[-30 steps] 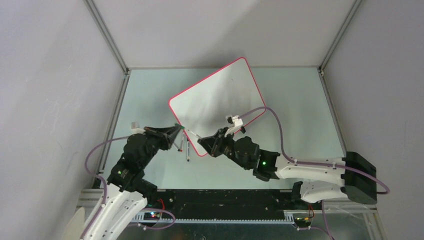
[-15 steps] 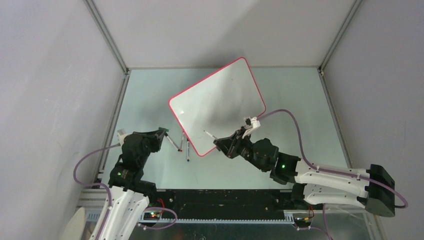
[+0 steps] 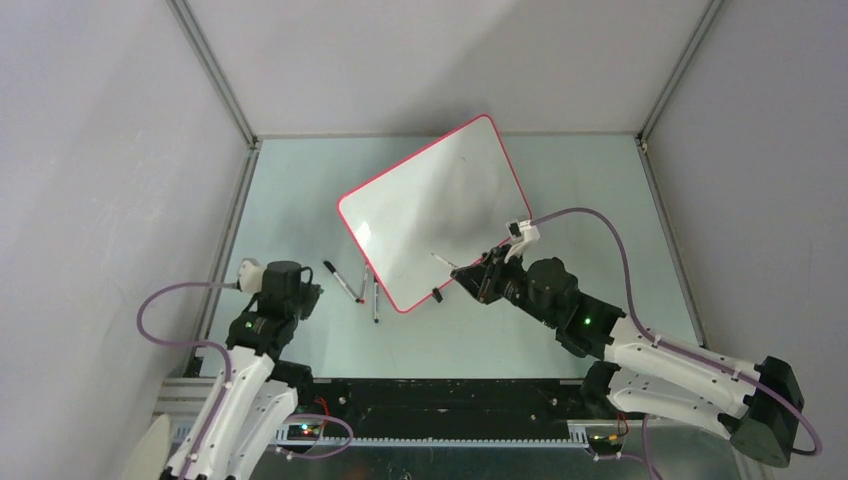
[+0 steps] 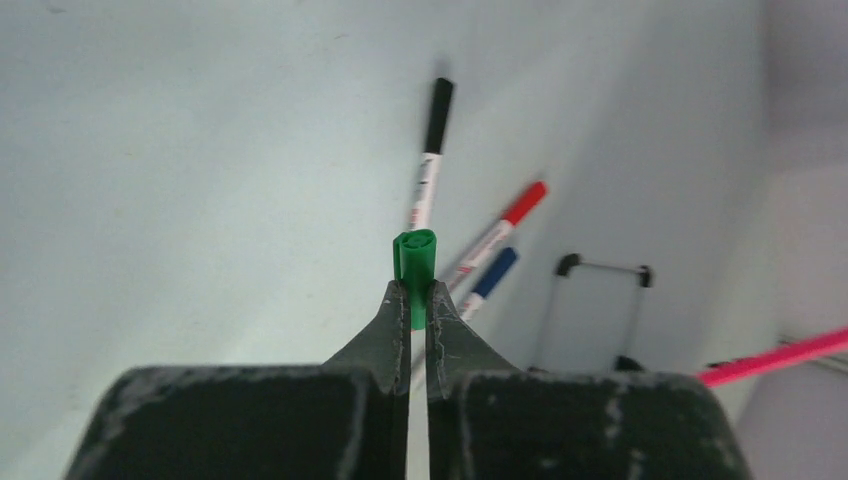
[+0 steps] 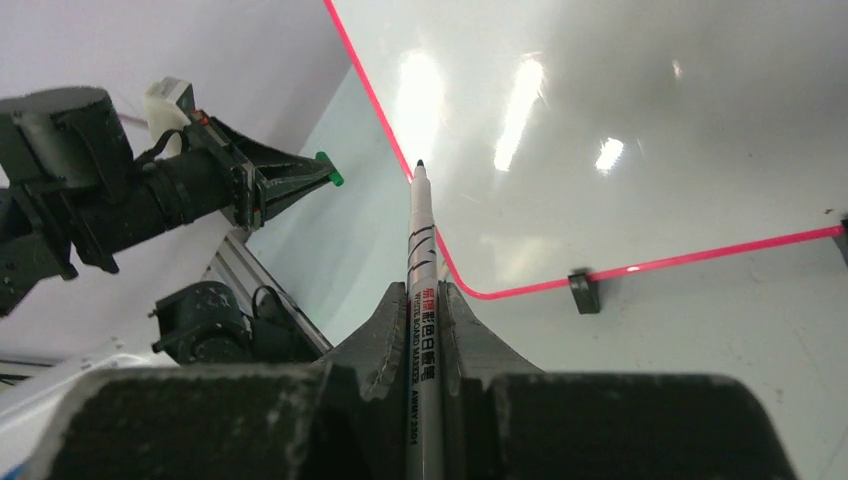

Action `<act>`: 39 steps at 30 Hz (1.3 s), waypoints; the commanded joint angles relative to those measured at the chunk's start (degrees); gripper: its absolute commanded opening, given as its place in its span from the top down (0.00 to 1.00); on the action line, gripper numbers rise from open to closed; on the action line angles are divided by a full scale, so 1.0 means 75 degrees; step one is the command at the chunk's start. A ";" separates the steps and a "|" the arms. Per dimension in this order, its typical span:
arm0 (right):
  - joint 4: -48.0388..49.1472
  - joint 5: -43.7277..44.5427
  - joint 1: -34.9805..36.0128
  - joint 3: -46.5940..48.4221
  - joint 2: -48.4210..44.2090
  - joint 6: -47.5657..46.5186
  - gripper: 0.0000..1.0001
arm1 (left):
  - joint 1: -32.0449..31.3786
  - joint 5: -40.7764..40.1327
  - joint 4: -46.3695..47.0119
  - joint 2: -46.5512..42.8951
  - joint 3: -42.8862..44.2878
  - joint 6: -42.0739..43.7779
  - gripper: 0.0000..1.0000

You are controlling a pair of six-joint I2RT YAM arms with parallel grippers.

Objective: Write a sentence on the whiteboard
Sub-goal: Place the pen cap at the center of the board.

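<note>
The whiteboard (image 3: 430, 205) lies tilted on the table; it also shows in the right wrist view (image 5: 620, 130), glossy, with a red-pink rim. No sentence shows on it. My right gripper (image 3: 465, 273) is shut on a white marker (image 3: 445, 261), whose bare dark tip points over the board's near-left part. In the right wrist view the marker (image 5: 420, 250) runs out between the right gripper's (image 5: 423, 292) jaws. My left gripper (image 3: 312, 291) is shut on a green cap (image 4: 415, 255), left of the board and above the table. It also shows in the right wrist view (image 5: 322, 175).
Three capped markers lie on the table just left of the board's near corner: black (image 4: 432, 150), red (image 4: 505, 225) and blue (image 4: 490, 280). A black clip foot (image 3: 437, 295) sits on the board's near edge. Grey walls and aluminium rails close in the table.
The two grippers, close together a second ago, have parted. My left gripper drew back left with the green cap. My right gripper moved right with the uncapped marker.
</note>
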 commanded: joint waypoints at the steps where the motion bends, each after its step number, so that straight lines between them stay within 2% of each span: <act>1: -0.0387 -0.0784 -0.0258 0.0023 -0.0146 -0.0465 1.00 | 0.0076 -0.0130 0.0199 0.0599 -0.0082 0.1115 1.00; 4: -0.0412 -0.1076 -0.0418 0.0023 -0.0092 -0.0561 1.00 | 0.0072 0.0269 0.0862 0.0863 -0.0379 0.1702 0.95; 5: -0.0426 -0.1326 -0.0459 0.0023 -0.0074 -0.0560 1.00 | 0.0076 0.0382 0.1062 0.0876 -0.0405 0.1822 0.89; 9: -0.0641 -0.1597 -0.0632 0.0023 -0.0057 -0.0529 1.00 | 0.0072 0.0128 0.0853 0.0714 -0.0388 0.2094 0.75; 13: -0.0693 -0.1627 -0.0663 0.0023 -0.0048 -0.0530 1.00 | 0.0077 -0.0014 0.0688 0.0795 -0.0350 0.2272 0.73; 17: -0.0655 -0.1689 -0.0664 0.0023 -0.0003 -0.0499 1.00 | 0.0074 0.0231 0.0911 0.1147 -0.0449 0.2373 0.75; 19: -0.0665 -0.1771 -0.0669 0.0023 0.0012 -0.0541 1.00 | 0.0077 0.0602 0.1177 0.1202 -0.0456 0.2725 0.76; 21: -0.0698 -0.1940 -0.0694 0.0023 -0.0001 -0.0640 1.00 | 0.0070 0.1467 0.1721 0.0981 -0.0457 0.3375 0.75; 23: -0.0779 -0.2167 -0.0787 0.0029 -0.0023 -0.0688 1.00 | 0.0056 0.2547 0.2292 0.0453 -0.0532 0.3990 0.68; 25: -0.1045 -0.2489 -0.0970 0.0098 -0.0010 -0.0688 1.00 | -0.0195 0.3241 0.3078 -0.0369 -0.0786 0.4018 0.37; 26: -0.1349 -0.2699 -0.1040 0.0194 0.0043 -0.0694 1.00 | -0.0546 0.3334 0.3310 -0.0859 -0.0836 0.4016 0.10; 27: -0.1503 -0.2800 -0.1180 0.0332 0.0081 -0.0736 1.00 | -0.0796 0.3152 0.3607 -0.1058 -0.0793 0.4074 0.05; 28: -0.1810 -0.2964 -0.1306 0.0418 0.0154 -0.0765 1.00 | -0.1344 0.2993 0.3645 -0.1295 -0.0693 0.4314 0.02; 32: -0.2737 -0.3338 -0.1541 0.1042 0.0298 -0.1009 1.00 | -0.2737 0.2587 0.4247 -0.1150 -0.0098 0.5600 0.01; 39: -0.4423 -0.3608 -0.1603 0.2407 0.0810 -0.1383 1.00 | -0.4132 0.2095 0.5795 -0.0340 0.0092 0.7175 0.01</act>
